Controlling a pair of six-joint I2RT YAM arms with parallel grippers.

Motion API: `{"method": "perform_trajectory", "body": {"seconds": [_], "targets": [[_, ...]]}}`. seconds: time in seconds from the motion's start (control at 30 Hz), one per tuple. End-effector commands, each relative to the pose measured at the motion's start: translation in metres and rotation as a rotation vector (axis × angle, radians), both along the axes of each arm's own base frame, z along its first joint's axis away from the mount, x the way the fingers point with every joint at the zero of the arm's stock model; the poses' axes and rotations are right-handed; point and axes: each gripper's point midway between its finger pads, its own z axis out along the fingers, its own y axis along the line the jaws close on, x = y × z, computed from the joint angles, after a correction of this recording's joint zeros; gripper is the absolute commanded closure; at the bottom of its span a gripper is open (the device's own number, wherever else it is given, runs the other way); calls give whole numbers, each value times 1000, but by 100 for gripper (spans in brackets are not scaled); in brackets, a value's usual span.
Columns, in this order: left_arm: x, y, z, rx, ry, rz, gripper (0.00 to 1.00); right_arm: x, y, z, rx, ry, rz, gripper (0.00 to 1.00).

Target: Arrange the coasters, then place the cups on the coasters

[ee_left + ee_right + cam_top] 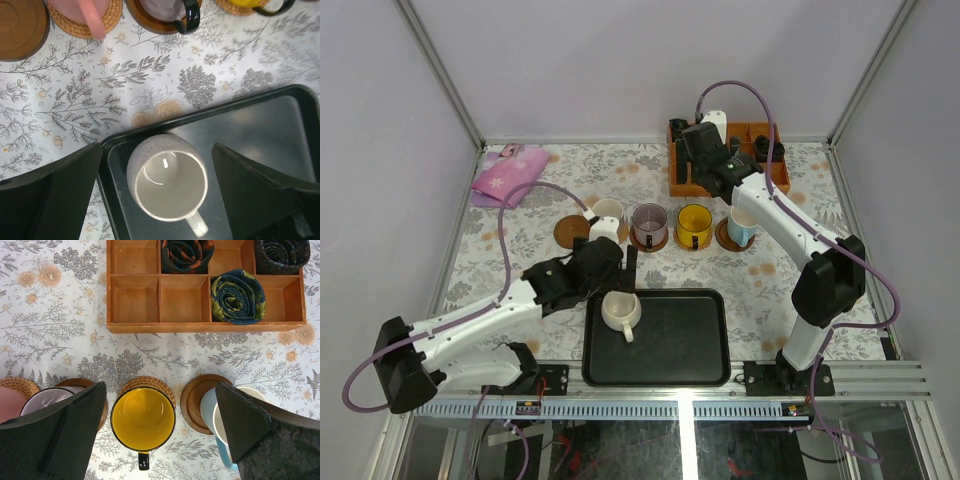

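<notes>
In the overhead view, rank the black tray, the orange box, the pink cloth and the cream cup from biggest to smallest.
1. black tray
2. orange box, partly hidden by the right arm
3. pink cloth
4. cream cup

No legible text or labels anywhere.

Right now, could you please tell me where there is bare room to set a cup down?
The dark coaster at the row's left end is bare. The tray right of the cream cup is free, and the tablecloth strip between tray and row. The other four coasters are taken.
</notes>
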Motion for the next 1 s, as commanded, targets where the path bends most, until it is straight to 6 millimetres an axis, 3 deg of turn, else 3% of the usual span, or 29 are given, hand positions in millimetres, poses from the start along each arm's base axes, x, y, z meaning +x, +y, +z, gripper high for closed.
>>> {"method": "perform_trajectory", "body": {"seconds": [0.0, 0.2, 0.23, 0.4, 0.77, 0.97], "targets": [[-11, 8, 20, -62, 43, 59, 5, 0, 4, 21, 43, -62, 11, 2], [-56, -6, -1, -180, 306, 85, 0, -1, 0, 34, 52, -96, 3, 0], [-62, -9, -3, -188, 331, 83, 0, -3, -1, 26, 42, -81, 4, 0], [-84, -18, -9, -175, 387, 57, 0, -7, -5, 27, 31, -84, 6, 1], [-104, -20, -41, -100, 474, 103, 0, -9, -8, 21, 22, -79, -3, 1], [-113, -6, -59, -62, 518, 164, 0, -8, -8, 26, 27, -86, -4, 1]]}}
